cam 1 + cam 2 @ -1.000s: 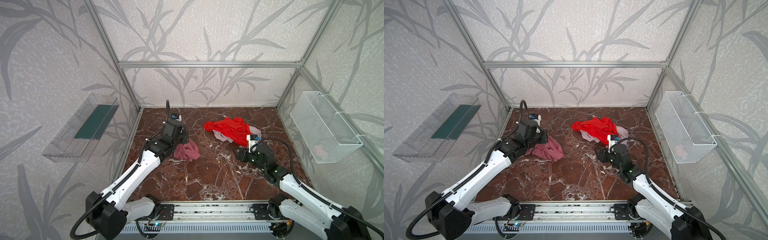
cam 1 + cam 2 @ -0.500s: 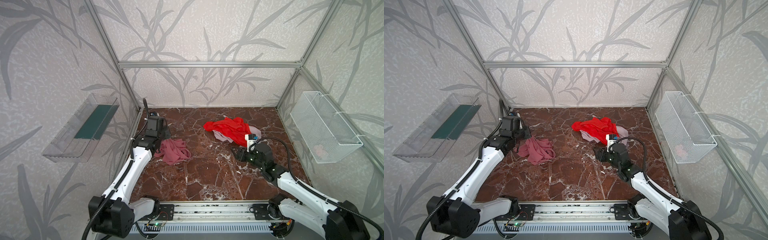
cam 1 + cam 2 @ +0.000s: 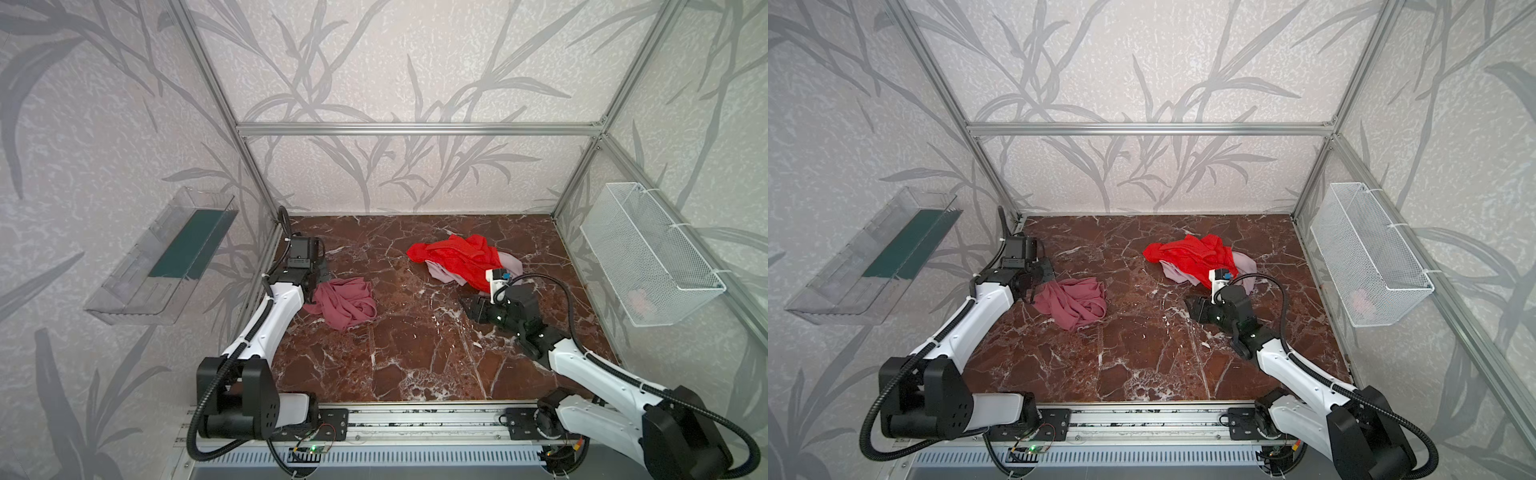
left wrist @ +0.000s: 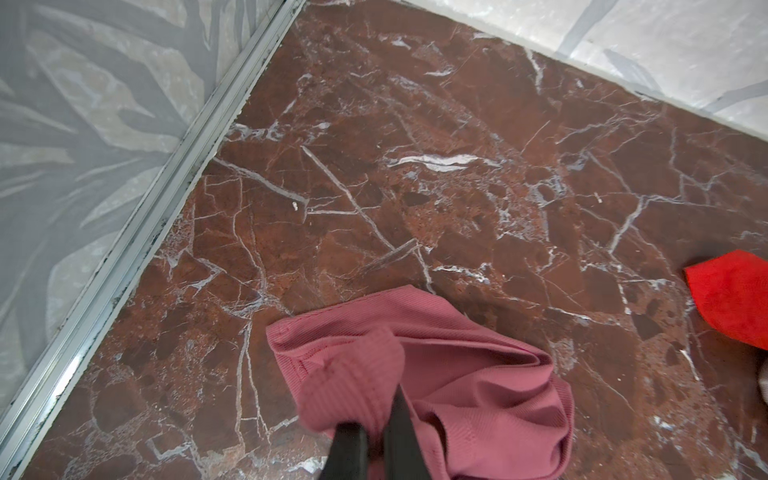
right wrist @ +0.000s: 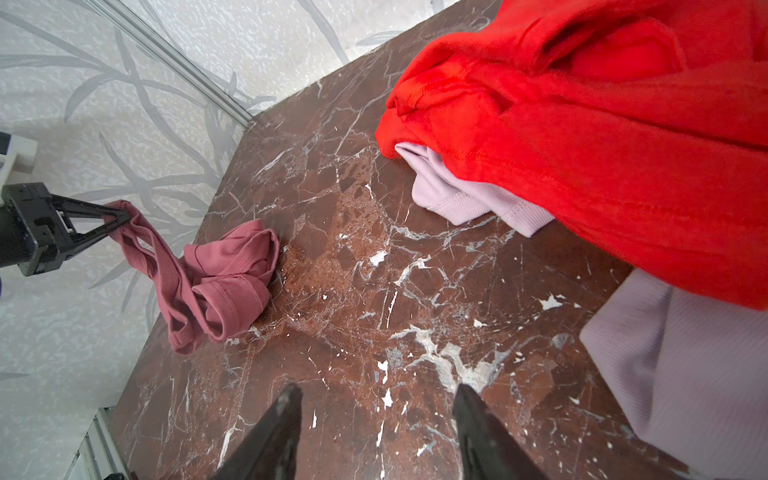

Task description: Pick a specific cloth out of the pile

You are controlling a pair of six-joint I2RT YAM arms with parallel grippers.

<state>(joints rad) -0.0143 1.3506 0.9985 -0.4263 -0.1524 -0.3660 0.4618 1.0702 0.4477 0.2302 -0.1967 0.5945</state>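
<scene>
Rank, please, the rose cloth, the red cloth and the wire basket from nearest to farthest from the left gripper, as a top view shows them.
1. The rose cloth: at the left, pinched in the shut left gripper.
2. The red cloth: right of centre, toward the back.
3. The wire basket: mounted at the far right, farthest.

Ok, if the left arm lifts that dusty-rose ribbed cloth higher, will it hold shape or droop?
Likely floppy: the dusty-rose ribbed cloth sags in a slack strap from the left arm's shut jaws, while the rest lies bunched on the red-brown marble tabletop. Probably light: only a thin pinched edge carries it. It should drag rather than roll.
</scene>
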